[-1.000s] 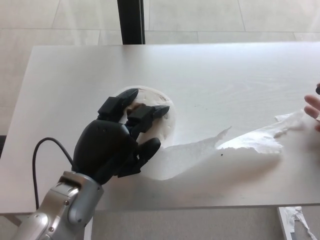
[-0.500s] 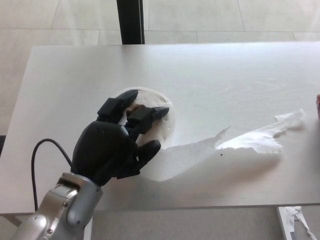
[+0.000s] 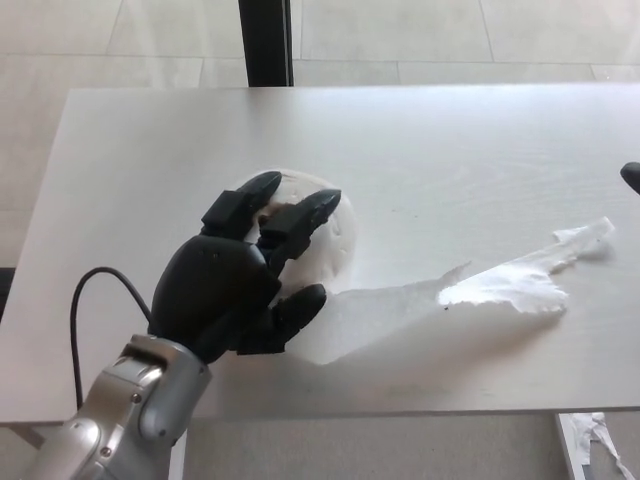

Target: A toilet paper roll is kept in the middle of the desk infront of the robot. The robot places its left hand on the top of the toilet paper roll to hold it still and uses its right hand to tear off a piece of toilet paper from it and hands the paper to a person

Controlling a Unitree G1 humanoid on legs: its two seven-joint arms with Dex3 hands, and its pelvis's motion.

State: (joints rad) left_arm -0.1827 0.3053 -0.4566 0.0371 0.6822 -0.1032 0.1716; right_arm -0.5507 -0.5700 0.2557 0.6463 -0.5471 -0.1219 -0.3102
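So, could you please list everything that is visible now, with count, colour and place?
desk: one, pale grey-white, fills the view
toilet paper roll: one, white, middle of the desk, under the left hand
paper strip: one, white, lying flat from the roll toward the desk's right edge
paper scraps: white, on the floor, bottom right
post: one, black, behind the desk
left hand: one, black, lifting off the top of the roll
dark tip: at the right edge, cannot identify
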